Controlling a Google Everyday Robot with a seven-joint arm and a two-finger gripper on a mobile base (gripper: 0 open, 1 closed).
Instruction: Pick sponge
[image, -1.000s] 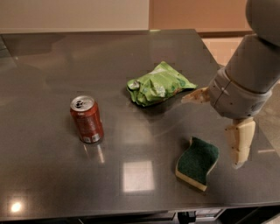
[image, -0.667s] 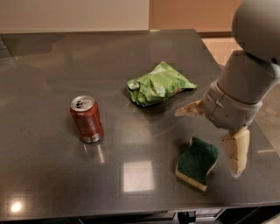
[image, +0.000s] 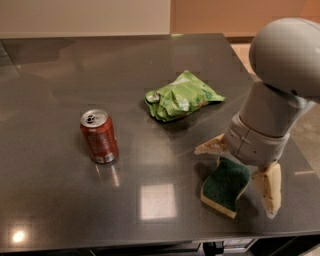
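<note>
The sponge (image: 226, 186) lies flat on the dark table (image: 60, 90) near the front right edge, dark green top up, pale yellow foam along its front side. My gripper (image: 241, 172) hangs right over the sponge's far right part, open. One pale finger (image: 211, 145) points left beyond the sponge's far edge. The other finger (image: 270, 189) reaches down on the sponge's right side. The arm's grey wrist leaves the sponge's far right corner in view.
A light green wrinkly snack bag (image: 181, 96) lies behind the sponge near the table's middle. A red soda can (image: 99, 136) stands upright to the left. The table's front edge runs just below the sponge, and its right edge is close to the gripper.
The arm has moved left and down, so the open gripper now straddles the sponge instead of hanging to its right. The sponge, can and bag have not moved.
</note>
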